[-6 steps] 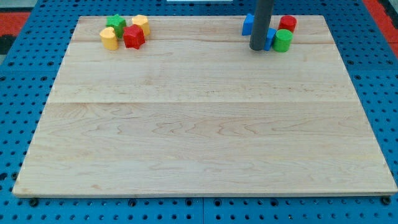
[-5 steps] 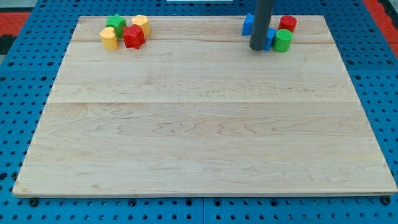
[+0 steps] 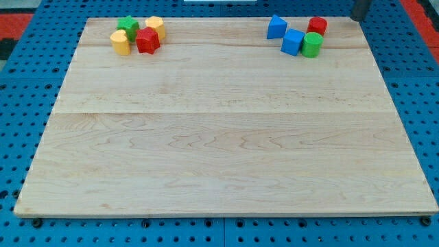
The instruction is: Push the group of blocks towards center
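Two groups of blocks sit near the top edge of the wooden board (image 3: 219, 137). At the top left are a green block (image 3: 127, 27), a yellow block (image 3: 155, 27), another yellow block (image 3: 120, 42) and a red star-like block (image 3: 147, 40), bunched together. At the top right are a blue triangle (image 3: 276, 27), a blue cube (image 3: 293, 42), a red cylinder (image 3: 317, 26) and a green cylinder (image 3: 312, 44). My tip (image 3: 360, 18) is at the view's top right corner, past the board's top edge, right of the red cylinder and apart from all blocks.
The board lies on a blue perforated table (image 3: 27, 103). A red area (image 3: 17, 27) shows at the view's top left and top right corners.
My tip has moved from between the blue blocks up and to the right, off the board's top right corner. The blue blocks now show in full. No block has visibly moved.
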Robot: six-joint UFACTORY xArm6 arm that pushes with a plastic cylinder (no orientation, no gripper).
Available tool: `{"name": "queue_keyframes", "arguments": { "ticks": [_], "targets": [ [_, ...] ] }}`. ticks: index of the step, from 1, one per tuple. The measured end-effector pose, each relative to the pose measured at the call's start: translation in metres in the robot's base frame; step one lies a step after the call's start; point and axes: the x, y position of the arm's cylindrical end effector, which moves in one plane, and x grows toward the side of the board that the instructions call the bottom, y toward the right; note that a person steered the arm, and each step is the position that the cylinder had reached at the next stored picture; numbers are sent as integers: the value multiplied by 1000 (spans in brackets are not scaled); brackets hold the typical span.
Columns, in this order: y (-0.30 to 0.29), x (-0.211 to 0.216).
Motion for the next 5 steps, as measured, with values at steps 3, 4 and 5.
{"name": "queue_keyframes", "arguments": {
  "ticks": [3,4,5],
  "targets": [
    [-70,6],
    [-94,22],
    [-124,57]
  ]
}}
